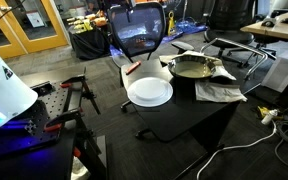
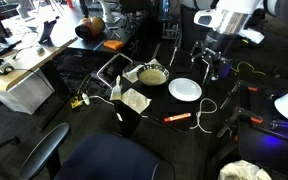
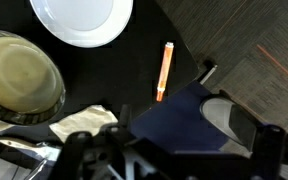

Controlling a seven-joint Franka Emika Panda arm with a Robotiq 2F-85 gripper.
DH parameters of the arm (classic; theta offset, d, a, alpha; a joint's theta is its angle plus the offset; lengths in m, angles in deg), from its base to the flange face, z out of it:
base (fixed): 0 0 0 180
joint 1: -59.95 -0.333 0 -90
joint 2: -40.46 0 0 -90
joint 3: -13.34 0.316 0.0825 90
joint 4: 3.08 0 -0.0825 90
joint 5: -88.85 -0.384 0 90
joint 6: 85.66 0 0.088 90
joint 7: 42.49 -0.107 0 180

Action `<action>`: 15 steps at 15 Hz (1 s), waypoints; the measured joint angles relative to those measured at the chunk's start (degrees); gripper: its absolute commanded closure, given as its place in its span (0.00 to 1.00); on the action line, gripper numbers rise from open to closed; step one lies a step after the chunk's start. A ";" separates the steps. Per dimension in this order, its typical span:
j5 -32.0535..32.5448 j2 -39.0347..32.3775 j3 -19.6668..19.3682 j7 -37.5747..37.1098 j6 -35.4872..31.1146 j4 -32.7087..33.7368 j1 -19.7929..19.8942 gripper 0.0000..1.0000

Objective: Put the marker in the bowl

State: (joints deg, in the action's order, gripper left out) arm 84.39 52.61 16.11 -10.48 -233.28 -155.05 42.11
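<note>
The red marker (image 3: pixel 165 70) lies flat on the black table, beside the white plate (image 3: pixel 82 20). It also shows in both exterior views (image 1: pixel 132 70) (image 2: pixel 178 118). The grey-olive metal bowl (image 1: pixel 191 67) (image 2: pixel 152 76) (image 3: pixel 19 75) stands on the table on the plate's other side, with nothing in it. My gripper (image 2: pixel 209 58) hangs well above the table, over the marker's side, away from the plate. Its fingers (image 3: pixel 174 160) show dark and wide apart at the bottom of the wrist view, open and empty.
A crumpled white cloth (image 1: pixel 220 91) (image 2: pixel 136 100) lies next to the bowl. A blue-seated office chair (image 1: pixel 139 30) (image 3: pixel 189 125) stands at the table's edge near the marker. Cables (image 1: pixel 239 145) run across the floor. Desks and clutter stand farther off.
</note>
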 measured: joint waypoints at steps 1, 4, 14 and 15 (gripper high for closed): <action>-1.33 -1.57 0.01 2.02 -0.63 0.06 -0.44 0.00; -2.56 -3.99 0.37 4.00 -0.87 0.22 -0.53 0.00; -1.24 -4.68 1.14 3.91 -2.44 0.16 0.38 0.00; -0.57 -5.42 1.28 3.91 -3.94 0.10 0.48 0.00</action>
State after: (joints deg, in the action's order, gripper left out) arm 83.82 47.19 17.39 -6.57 -237.23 -154.95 42.59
